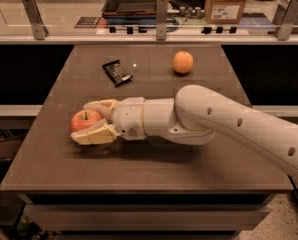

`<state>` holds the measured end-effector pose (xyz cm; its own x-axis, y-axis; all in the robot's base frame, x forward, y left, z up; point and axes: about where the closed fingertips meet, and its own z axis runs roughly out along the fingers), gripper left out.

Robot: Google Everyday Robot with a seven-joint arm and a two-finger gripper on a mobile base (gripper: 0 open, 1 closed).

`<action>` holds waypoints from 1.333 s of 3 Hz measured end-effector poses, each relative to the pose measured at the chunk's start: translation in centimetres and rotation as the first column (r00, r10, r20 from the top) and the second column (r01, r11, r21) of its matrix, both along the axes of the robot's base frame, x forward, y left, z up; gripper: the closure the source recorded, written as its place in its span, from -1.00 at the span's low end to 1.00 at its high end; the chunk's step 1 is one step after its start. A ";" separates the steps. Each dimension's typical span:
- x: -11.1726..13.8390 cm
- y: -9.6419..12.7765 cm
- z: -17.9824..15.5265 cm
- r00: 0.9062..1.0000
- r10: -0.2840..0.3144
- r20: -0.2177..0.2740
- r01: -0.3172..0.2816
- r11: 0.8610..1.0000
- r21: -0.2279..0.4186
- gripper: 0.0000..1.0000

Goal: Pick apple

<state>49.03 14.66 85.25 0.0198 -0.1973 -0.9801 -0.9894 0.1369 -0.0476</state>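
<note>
Red apple (85, 120) sits upright on the table (154, 179), toward the left side in the view. Its stem points up, and it is round with no clear long axis. Gripper (82, 122) brackets it, fingers narrowed onto both sides, seemingly touching. Orange (182, 62) and dark packet (117, 72) lie farther back. Cardboard box (224, 4) stands beyond, contents hidden.

Your arm (239, 126) reaches in from the right, low and nearly level; your tool (82, 122) points left over the left of the worktop (139, 184), its fingers (96, 134) closed against both sides of the apple (87, 118)
</note>
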 end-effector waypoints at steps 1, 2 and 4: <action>-0.1 0.2 0.1 1.000 0.003 0.001 -0.003 1.000 0.000 1.00; -0.1 0.2 0.1 1.000 0.003 0.001 -0.003 1.000 0.000 1.00; 2.8 -2.0 2.2 0.999 -0.008 0.045 0.006 0.999 0.041 1.00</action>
<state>51.80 12.68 87.42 0.0630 -0.1571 -0.9856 -0.9854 0.1469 -0.0864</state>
